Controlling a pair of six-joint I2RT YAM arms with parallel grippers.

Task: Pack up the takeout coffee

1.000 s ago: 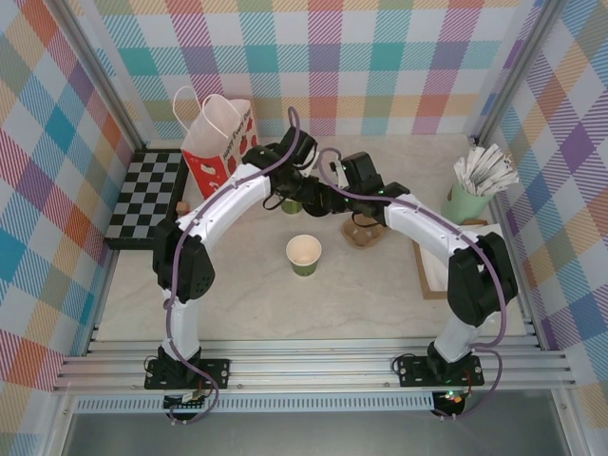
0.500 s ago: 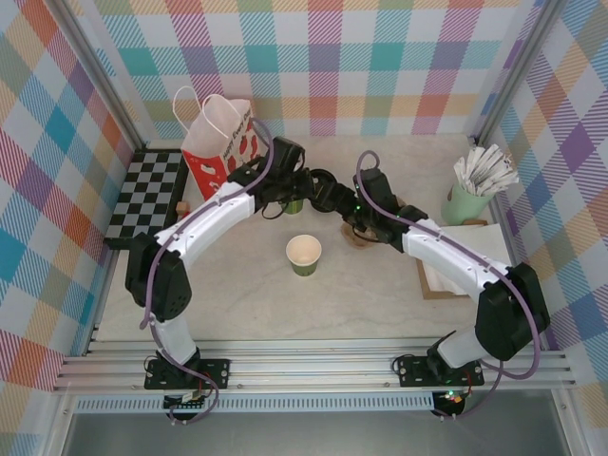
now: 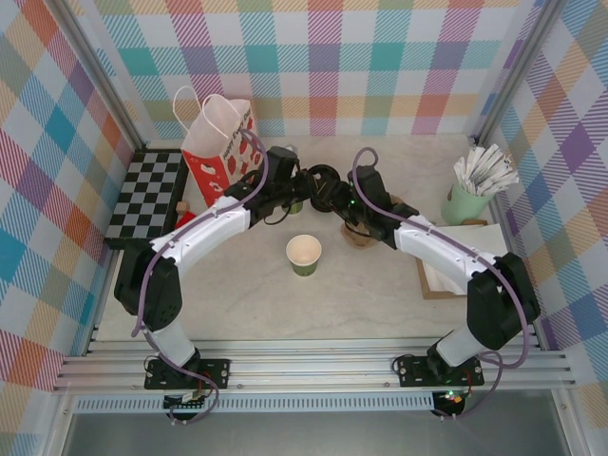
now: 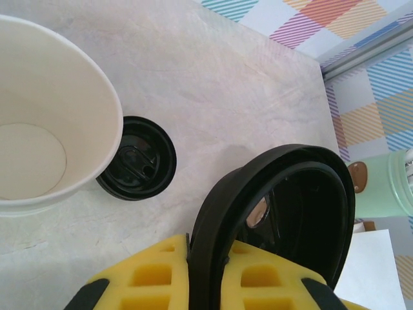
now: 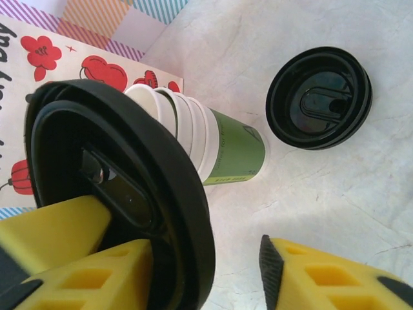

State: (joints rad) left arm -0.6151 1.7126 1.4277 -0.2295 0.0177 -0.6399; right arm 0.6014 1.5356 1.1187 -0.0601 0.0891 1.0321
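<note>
Fingers (image 4: 148,278) of the left gripper (image 4: 206,265) pinch a black lid (image 4: 303,213) by its rim, edge-on, above the back of the table (image 3: 380,285). The right gripper (image 5: 213,271) meets it there with jaws spread: one yellow finger lies against the lid and the other stands apart. The coffee cup (image 3: 304,253) it seems meant for stands open and uncapped in the middle of the table, apart from both grippers. The paper bag (image 3: 220,142) stands upright at the rear left.

This looks like a handover. It would go best if the right jaws close squarely on the rim before the left ones let go, and with light pressure, since thin plastic bows and can spring out. After that the lid wants to come down flat on the cup and be pressed evenly all round.

The lid is glossy, moulded and round, with a raised lip. A loose lid (image 5: 321,97) like it lies flat beside a stack of cups (image 5: 222,148) made of green paper with rolled white rims. The table is pale, veined and matt.
</note>
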